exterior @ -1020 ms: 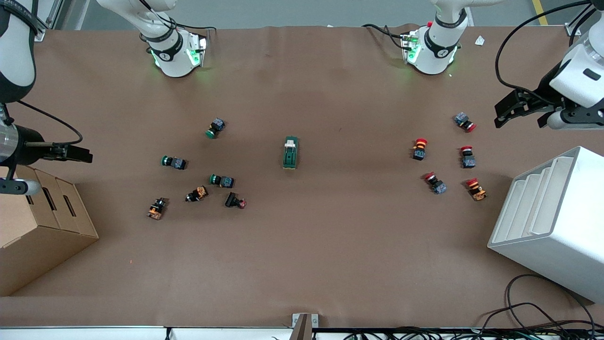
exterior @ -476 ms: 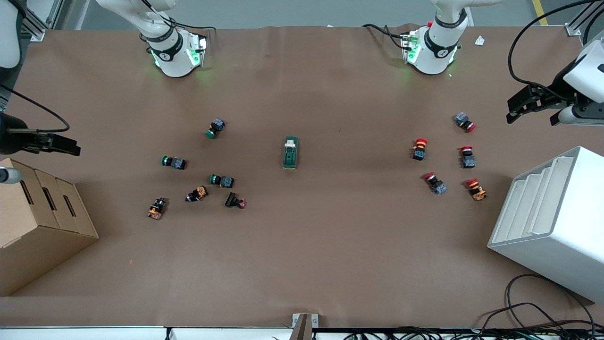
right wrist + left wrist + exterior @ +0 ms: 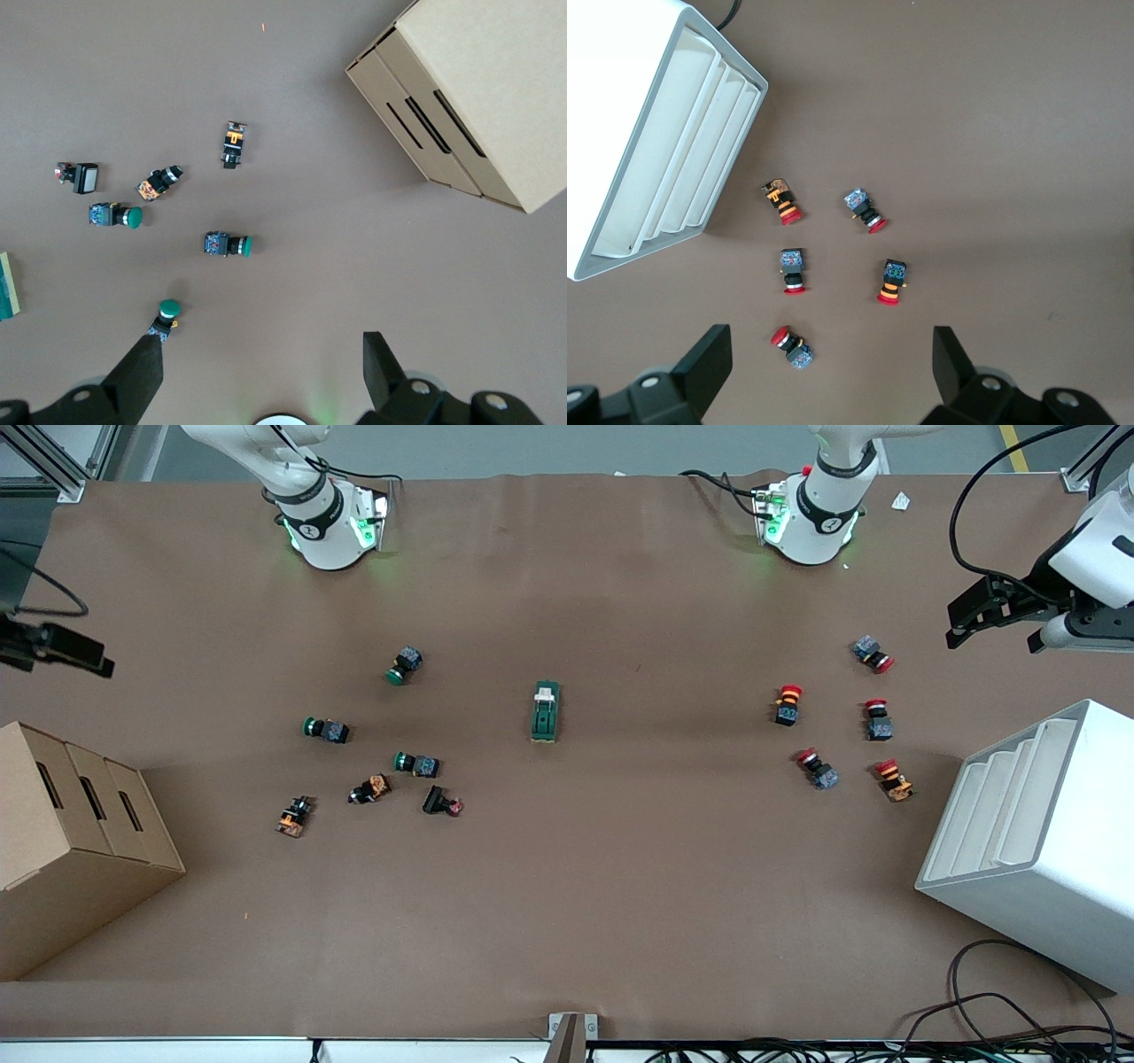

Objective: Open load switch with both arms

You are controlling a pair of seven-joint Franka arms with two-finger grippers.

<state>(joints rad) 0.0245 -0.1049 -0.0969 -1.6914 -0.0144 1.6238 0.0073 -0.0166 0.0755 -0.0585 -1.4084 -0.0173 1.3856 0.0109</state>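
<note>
The load switch (image 3: 546, 711), a dark-green block with a white toggle, lies in the middle of the table with nothing touching it. Only its edge (image 3: 7, 297) shows in the right wrist view. My left gripper (image 3: 961, 624) hangs open and empty over the left arm's end of the table, above the red-capped push buttons (image 3: 791, 345). In the left wrist view, the left gripper (image 3: 830, 359) has its fingers spread wide. My right gripper (image 3: 93, 662) hovers open and empty over the right arm's end of the table. In the right wrist view, the right gripper (image 3: 263, 363) looks down on green-capped buttons (image 3: 164, 317).
Several green-capped and orange push buttons (image 3: 416, 763) lie toward the right arm's end, and several red-capped ones (image 3: 877, 719) toward the left arm's end. A cardboard box (image 3: 62, 841) and a white slotted rack (image 3: 1045, 841) stand at the table's two ends.
The right gripper has drawn back toward its end of the table, off the cardboard box. The left gripper has pulled slightly outward. The load switch has not moved.
</note>
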